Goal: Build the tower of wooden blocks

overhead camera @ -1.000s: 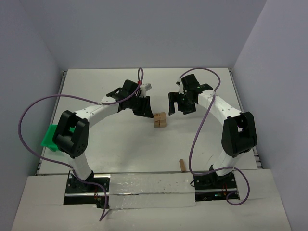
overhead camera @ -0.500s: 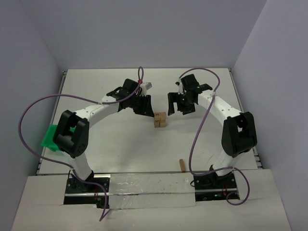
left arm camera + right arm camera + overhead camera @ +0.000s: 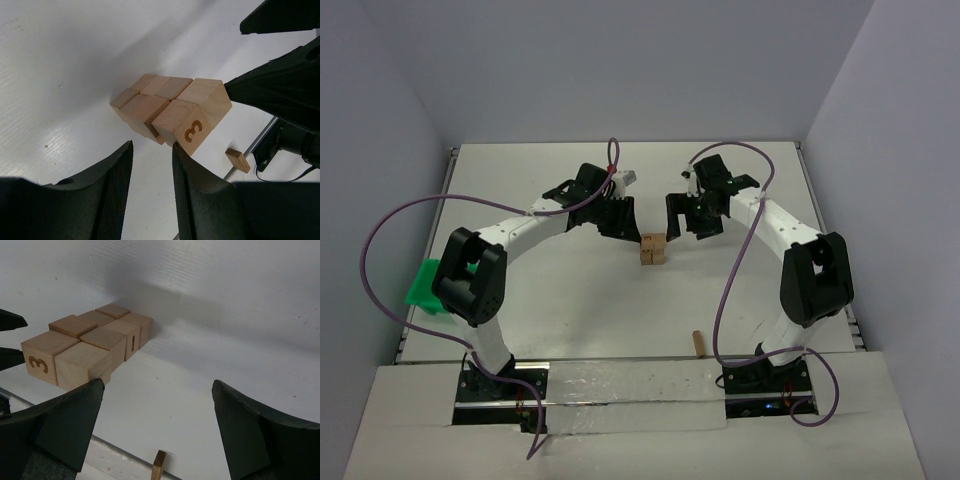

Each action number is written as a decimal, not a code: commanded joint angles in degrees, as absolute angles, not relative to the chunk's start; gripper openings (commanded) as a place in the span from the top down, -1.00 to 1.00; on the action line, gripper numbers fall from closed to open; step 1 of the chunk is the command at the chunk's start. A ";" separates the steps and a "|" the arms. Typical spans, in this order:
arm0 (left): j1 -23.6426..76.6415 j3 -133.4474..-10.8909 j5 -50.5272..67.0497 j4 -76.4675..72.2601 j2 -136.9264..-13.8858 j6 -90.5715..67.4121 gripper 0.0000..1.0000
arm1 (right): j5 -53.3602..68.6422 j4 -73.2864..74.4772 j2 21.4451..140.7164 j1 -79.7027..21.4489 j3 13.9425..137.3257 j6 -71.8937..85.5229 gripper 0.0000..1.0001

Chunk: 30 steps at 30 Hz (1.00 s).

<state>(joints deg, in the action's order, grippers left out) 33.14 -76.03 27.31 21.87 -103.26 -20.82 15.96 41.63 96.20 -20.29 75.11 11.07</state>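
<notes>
The tower point(image 3: 653, 250) is a compact stack of tan wood blocks, two wide, at mid-table. In the left wrist view the tower point(image 3: 170, 107) shows a burnt "3" on its nearest top cube. My left gripper point(image 3: 618, 224) hovers just left of the stack, and the left gripper point(image 3: 152, 145) stands narrowly open with nothing between its fingers. One left fingertip point(image 3: 176, 150) sits close to the "3" cube. My right gripper point(image 3: 691, 224) hangs right of the stack. In its own view the right gripper point(image 3: 157, 384) is wide open and empty, with the tower point(image 3: 90, 340) to its left.
A small darker wooden piece point(image 3: 698, 342) lies near the table's front edge, also visible as the wooden piece point(image 3: 237, 160) and the wooden piece point(image 3: 159, 465) in the wrist views. A green plastic tray point(image 3: 425, 285) sits at the left edge beside the left arm.
The left jaws have parted slightly. The right gripper has drifted a little left toward the stack. The tower has not moved.
</notes>
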 commanded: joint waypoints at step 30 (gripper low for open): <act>32.70 -76.08 28.88 18.51 -101.65 -21.48 0.11 | 16.46 41.66 97.42 -21.71 78.98 11.74 -0.95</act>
